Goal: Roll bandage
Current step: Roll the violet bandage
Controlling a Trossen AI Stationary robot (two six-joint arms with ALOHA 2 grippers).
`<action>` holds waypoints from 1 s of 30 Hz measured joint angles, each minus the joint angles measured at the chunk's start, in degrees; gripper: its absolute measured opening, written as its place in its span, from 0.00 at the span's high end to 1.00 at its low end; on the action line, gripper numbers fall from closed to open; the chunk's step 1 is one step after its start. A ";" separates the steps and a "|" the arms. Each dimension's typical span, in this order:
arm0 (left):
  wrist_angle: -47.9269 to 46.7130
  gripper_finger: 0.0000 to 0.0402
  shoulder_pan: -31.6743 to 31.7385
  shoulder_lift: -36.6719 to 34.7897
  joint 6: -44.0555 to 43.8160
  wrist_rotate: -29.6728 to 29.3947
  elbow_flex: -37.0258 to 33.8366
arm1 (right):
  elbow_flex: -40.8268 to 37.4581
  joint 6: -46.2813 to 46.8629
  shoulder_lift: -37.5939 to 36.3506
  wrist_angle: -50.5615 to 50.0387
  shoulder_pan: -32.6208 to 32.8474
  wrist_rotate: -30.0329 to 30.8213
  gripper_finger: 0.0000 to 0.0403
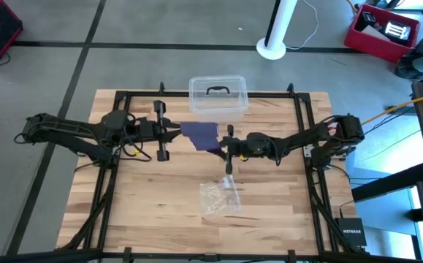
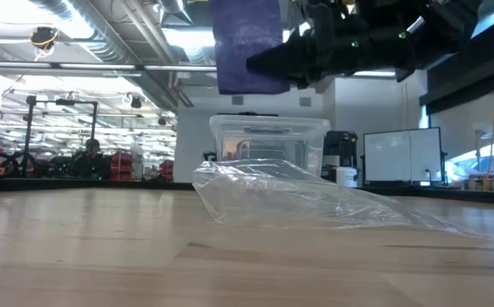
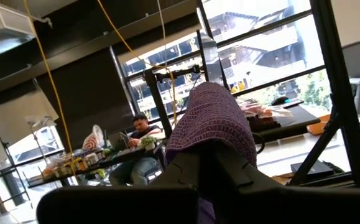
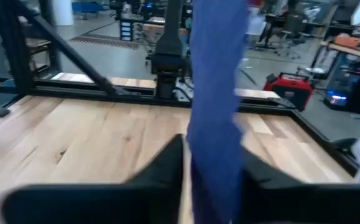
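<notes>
The dark blue-purple soft fabric bandage (image 1: 202, 135) hangs in the air above the middle of the light wooden desk (image 1: 145, 204), stretched between the two arms. The left gripper (image 1: 176, 132) is clenched on the bandage's left end, and its wrist view shows the purple weave (image 3: 212, 121) bunched over the dark fingers (image 3: 192, 171). The right gripper (image 1: 224, 145) is closing on the bandage's right end, the strip (image 4: 214, 106) passing upright between its two fingers (image 4: 164, 165). Just beyond the bandage, at the desk's far edge, stands a clear plastic box with a black handle (image 1: 218, 96). Nearer, below the right gripper, a clear crinkly plastic bag (image 1: 220, 197) lies flat on the wood.
</notes>
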 joint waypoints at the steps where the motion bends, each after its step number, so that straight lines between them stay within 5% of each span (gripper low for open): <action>1: 0.15 0.99 0.00 0.00 0.22 0.00 0.00 | 0.00 -0.04 -0.27 -0.69 0.54 -0.64 0.92; 14: 0.11 0.99 0.09 -0.13 13.71 -11.92 0.00 | 3.59 -3.20 -9.51 -4.81 15.30 2.64 0.98; 20: -3.88 0.99 0.09 -0.13 19.56 -16.97 -0.08 | 13.70 -12.43 -10.56 -14.89 21.02 7.78 0.98; 30: -13.98 0.99 -1.01 2.36 18.05 -17.07 -0.76 | 32.69 -25.76 -10.60 -32.40 23.80 18.01 0.98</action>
